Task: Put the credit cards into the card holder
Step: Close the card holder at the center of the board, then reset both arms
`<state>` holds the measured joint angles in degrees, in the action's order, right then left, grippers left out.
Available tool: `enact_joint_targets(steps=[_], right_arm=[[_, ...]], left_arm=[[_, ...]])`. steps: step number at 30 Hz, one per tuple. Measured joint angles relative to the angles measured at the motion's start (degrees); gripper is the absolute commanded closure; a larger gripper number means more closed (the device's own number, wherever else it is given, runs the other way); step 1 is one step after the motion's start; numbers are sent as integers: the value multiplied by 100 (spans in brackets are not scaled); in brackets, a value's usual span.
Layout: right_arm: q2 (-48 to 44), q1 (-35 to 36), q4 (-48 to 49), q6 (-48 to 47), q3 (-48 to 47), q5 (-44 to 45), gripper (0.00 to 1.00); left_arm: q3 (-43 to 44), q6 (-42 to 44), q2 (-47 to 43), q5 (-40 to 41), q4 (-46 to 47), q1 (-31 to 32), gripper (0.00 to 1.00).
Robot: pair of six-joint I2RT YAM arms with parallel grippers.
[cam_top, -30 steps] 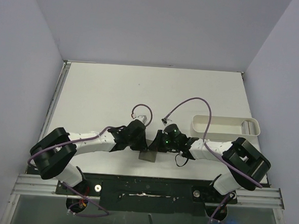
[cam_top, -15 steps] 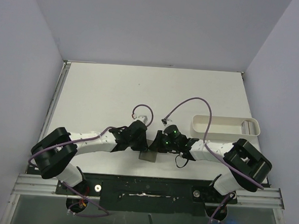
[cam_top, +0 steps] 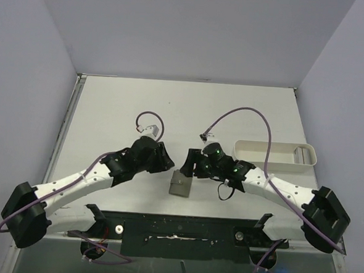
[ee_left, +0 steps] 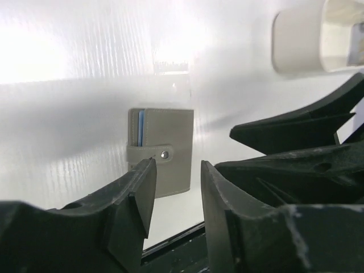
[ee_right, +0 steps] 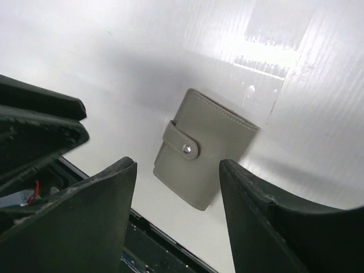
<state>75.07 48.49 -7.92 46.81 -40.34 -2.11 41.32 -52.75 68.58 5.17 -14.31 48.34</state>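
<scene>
The card holder [ee_right: 211,136] lies flat on the white counter [cam_top: 121,114], close to its near edge. It is folded shut, grey-olive with stitched edges. A short strap [ee_right: 177,136] wraps over one side and is fastened by a small metal snap [ee_right: 186,149]. A sliver of light blue lining [ee_left: 140,128] shows along one edge.

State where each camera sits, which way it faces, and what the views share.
Top external: above and behind the bases, looking down at the table; the left arm and right arm show.
Left wrist: on the left arm, facing the closed card holder past the open left pincer.
Right wrist: on the right arm, facing the card holder between the fingers of the open right pincer.
Shared: all three show the card holder.
</scene>
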Motion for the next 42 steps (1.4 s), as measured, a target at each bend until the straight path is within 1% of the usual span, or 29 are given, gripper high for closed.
enact_joint_targets(steps=[1, 2, 3, 4, 8, 12, 15, 19, 25, 30, 35, 42], right_arm=[[-190, -2, -151, -20, -74, 90, 35], [-350, -2, -280, -42, -146, 166, 26], [-557, -2, -450, -76, -256, 280, 6], [-699, -4, -566, -92, -334, 358, 1], [-1399, -9, -1204, -295, -848, 835, 2], [-2039, -13, -1810, -439, -1419, 1373, 2], [-2511, -17, -2138, -485, -1705, 1755, 2], [-2990, -17, -2400, -472, -1764, 2074, 2], [-3265, -17, -2520, -232, -1620, 2173, 2], [-3244, -17, -2586, 28, -1285, 2164, 2], [-3123, -17, -2608, 184, -1154, 2135, 2], [-2992, -17, -2594, 234, -1152, 2096, 2]], left_arm=[[55, 9, -212, 70, -120, -59, 58], [136, 35, -376, 133, -264, -105, 50], [264, 74, -514, 210, -426, -151, 44], [424, 118, -619, 273, -590, -188, 38], [1215, 295, -883, 507, -1174, -221, 32], [1770, 444, -1290, 584, -1399, -221, 31], [1939, 568, -1744, 616, -1421, -221, 30], [1947, 774, -2269, 621, -1421, -221, 30], [1790, 953, -2736, 621, -1419, -221, 29], [1388, 946, -2935, 640, -1421, -221, 29], [977, 872, -3093, 710, -1425, -221, 28], [892, 817, -3222, 874, -1421, -221, 28]])
